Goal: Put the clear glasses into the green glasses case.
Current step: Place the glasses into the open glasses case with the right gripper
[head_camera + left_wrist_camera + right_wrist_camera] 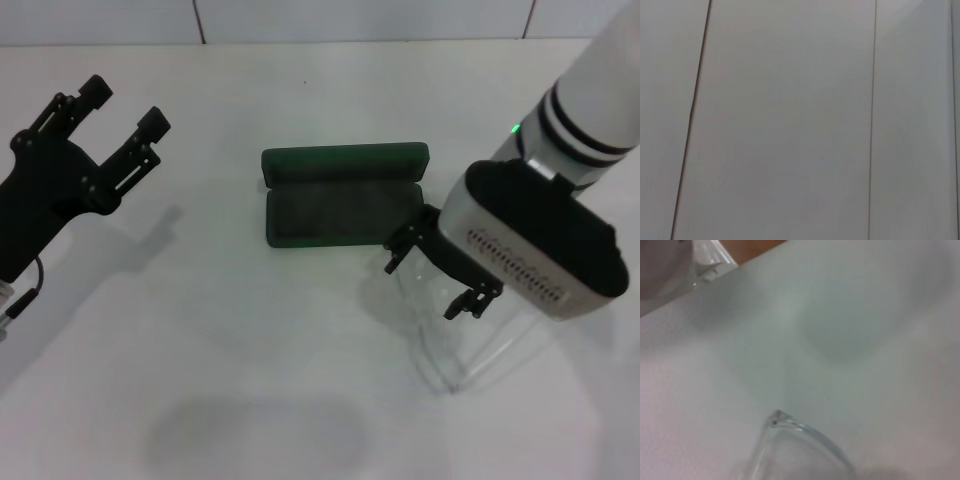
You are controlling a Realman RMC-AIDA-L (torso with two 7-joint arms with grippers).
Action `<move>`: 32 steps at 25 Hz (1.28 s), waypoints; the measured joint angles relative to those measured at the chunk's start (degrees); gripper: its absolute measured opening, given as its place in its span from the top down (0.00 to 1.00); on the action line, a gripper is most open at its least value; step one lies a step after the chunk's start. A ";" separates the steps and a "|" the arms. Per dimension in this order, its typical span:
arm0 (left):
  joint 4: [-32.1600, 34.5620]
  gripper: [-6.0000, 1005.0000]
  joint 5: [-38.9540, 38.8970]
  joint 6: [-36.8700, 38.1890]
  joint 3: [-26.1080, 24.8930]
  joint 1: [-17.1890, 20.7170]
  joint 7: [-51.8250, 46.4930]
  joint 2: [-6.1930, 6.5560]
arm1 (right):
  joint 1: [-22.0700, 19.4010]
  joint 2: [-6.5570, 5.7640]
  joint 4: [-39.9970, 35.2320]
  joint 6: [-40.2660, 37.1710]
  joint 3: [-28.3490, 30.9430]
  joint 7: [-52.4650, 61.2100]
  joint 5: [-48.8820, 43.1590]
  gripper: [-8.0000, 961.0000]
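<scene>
Green glasses case (345,205) open, right hand (443,270) seemingly spread over clear glasses (470,345), left hand (122,118) released.

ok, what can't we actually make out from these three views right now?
- Clear transparent plastic glasses: in the head view the right gripper and its wrist cover part of the frame; the right wrist view shows only one blurred corner.
- Whether the right gripper touches the glasses: cannot tell.
- Dark green oblong hinged case, open: lid lettering unreadable in the head view.
- Left wrist view: only pale panels. The left gripper is raised at the left, open.
</scene>
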 joint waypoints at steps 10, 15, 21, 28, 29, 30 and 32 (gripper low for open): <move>-0.08 0.23 -0.03 -0.18 -0.05 -0.31 0.13 0.00 | 0.70 0.14 -1.14 2.31 -5.81 -0.24 0.17 0.18; -0.10 0.23 0.13 -0.18 -0.76 -0.30 0.15 0.03 | 0.51 0.10 -1.98 2.01 -3.66 -0.19 0.61 0.18; -0.18 0.23 0.26 -0.25 -0.86 -0.30 0.16 0.10 | -0.52 0.00 -1.95 1.57 -0.19 -0.77 3.36 0.19; -0.29 0.23 0.32 -0.35 -0.84 -0.92 0.22 0.24 | -1.79 0.11 0.55 2.50 -1.55 -2.52 5.85 0.19; -0.33 0.23 0.35 -0.36 -0.84 -0.94 0.23 0.27 | -1.79 0.12 0.79 2.55 -2.01 -2.51 5.95 0.19; -0.37 0.23 0.36 -0.36 -0.84 -0.95 0.23 0.27 | -1.79 0.12 0.79 2.55 -2.01 -2.51 5.95 0.19; -0.58 0.23 0.40 -0.36 -0.84 -1.01 0.23 0.30 | -1.80 0.13 1.20 2.88 -3.12 -2.27 5.86 0.19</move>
